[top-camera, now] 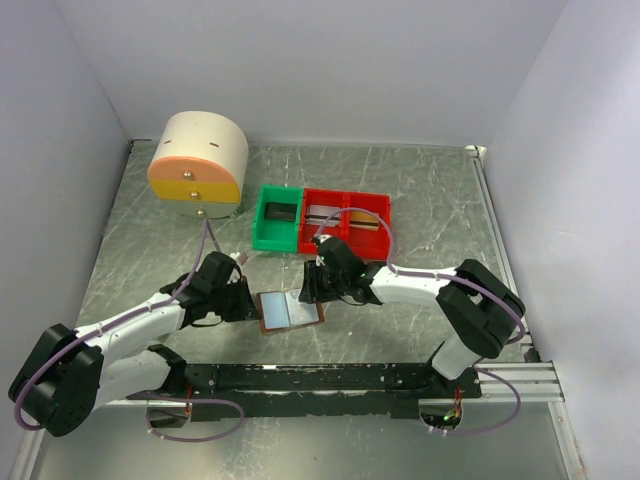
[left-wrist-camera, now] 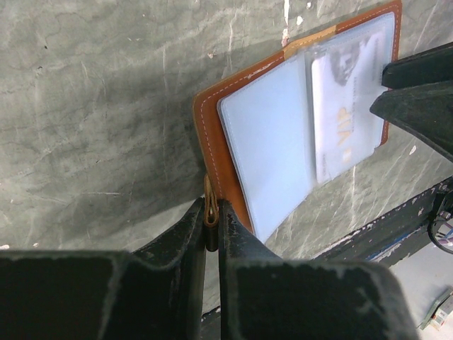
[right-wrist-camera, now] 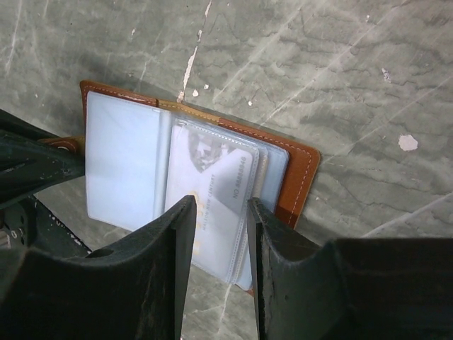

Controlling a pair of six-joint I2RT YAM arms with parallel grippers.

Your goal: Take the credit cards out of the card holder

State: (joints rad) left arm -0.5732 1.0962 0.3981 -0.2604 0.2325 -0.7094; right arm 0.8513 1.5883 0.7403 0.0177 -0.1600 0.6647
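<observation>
Grey marbled counter (top-camera: 430, 180) and plain pale walls framed the scene, with the green bin (top-camera: 277, 218) standing toward the back. On the near side of that bin, a little apart from it, the card holder (top-camera: 291, 311) lay open and flat, pale panels (left-wrist-camera: 265, 142) facing up. The left hand (left-wrist-camera: 211, 221), near-left of the green bin, was clamped tight on the holder's small brown tab (left-wrist-camera: 210, 204). The right hand (right-wrist-camera: 221, 212), near-right of the bin, had its jaws apart over the end of a card (right-wrist-camera: 212, 177) that showed through its clear sleeve. It gripped nothing.

The step in hand looked to be getting hold of that card. To do it well, the right hand would need to pinch only the card's free end and leave the sleeve plastic out of the bite. It should then draw the card slowly, straight along the sleeve's opening. The left hand should hold the tab down firmly so the holder does not drag along.

By count there was one card holder, two pale panels and one card plainly visible. More sleeves lay stacked beneath it, and whether they held cards could not be told. There was one green bin, one red bin (top-camera: 345, 222) of two compartments just right of it, and one round drawer unit (top-camera: 198, 160) back-left of it. Two arms carried two hands.
</observation>
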